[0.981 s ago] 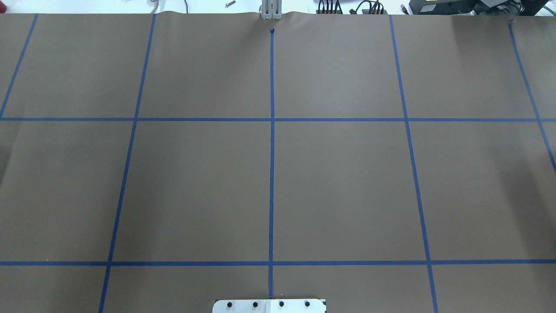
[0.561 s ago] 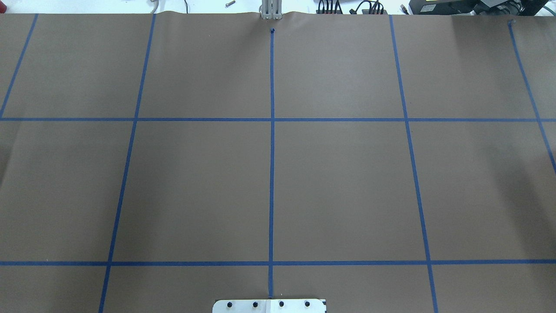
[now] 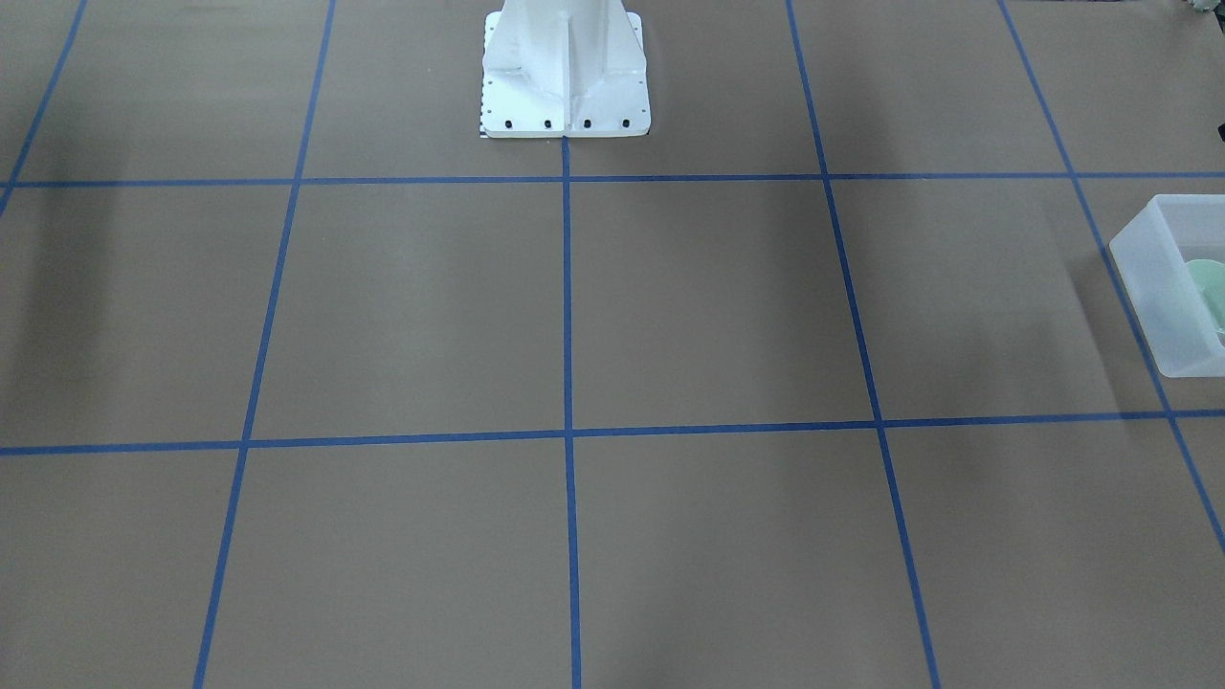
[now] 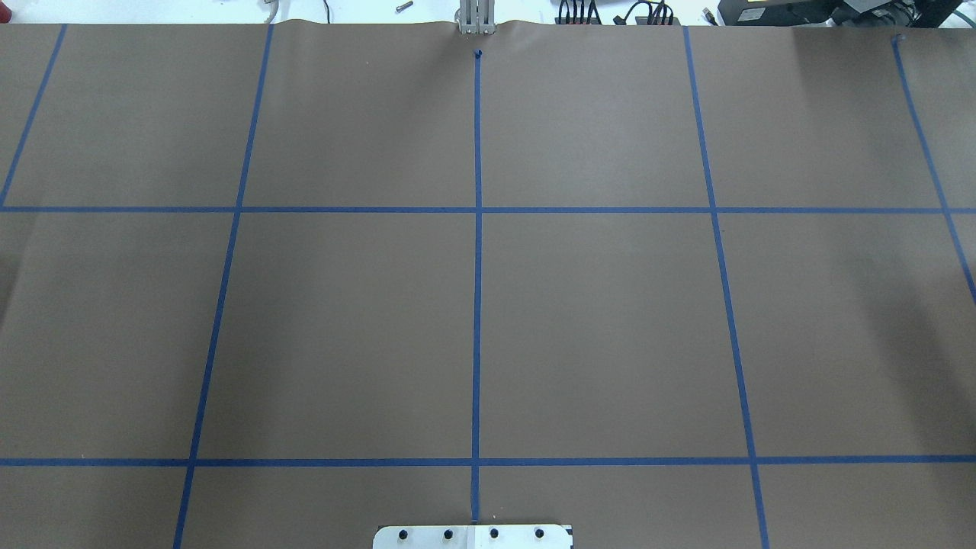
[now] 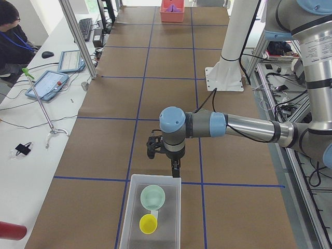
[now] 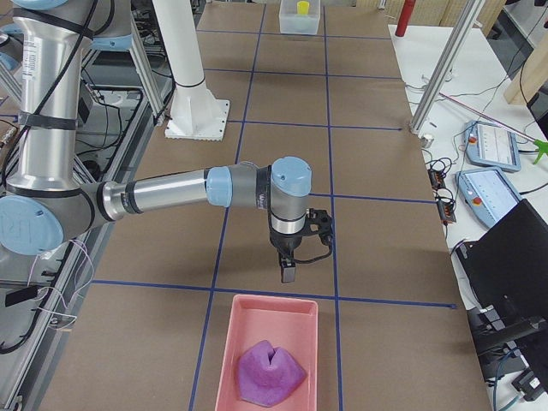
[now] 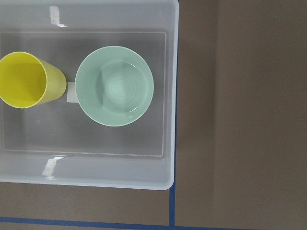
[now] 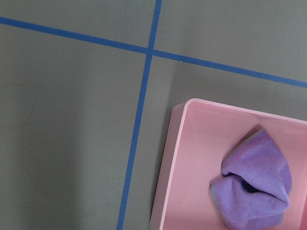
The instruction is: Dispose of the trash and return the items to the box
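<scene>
The pale mint-green bowl (image 7: 115,86) sits upright inside the frosted-white box (image 7: 172,120), next to a yellow cup (image 7: 26,79). In the exterior left view the bowl (image 5: 152,196) and cup (image 5: 148,223) lie in the box (image 5: 134,207), and my left gripper (image 5: 176,168) hangs just past the box's far rim. A purple cloth (image 8: 256,184) lies in a pink tray (image 8: 187,158). In the exterior right view my right gripper (image 6: 288,272) hangs just short of that tray (image 6: 235,342). I cannot tell whether either gripper is open or shut. No fingers show in the wrist views.
The table is brown paper with a blue tape grid (image 4: 477,210). The white robot pedestal (image 3: 565,67) stands at mid-table. The box (image 3: 1148,287) sits at the table's end. An operator (image 5: 10,36), tablets and cables are on a side bench.
</scene>
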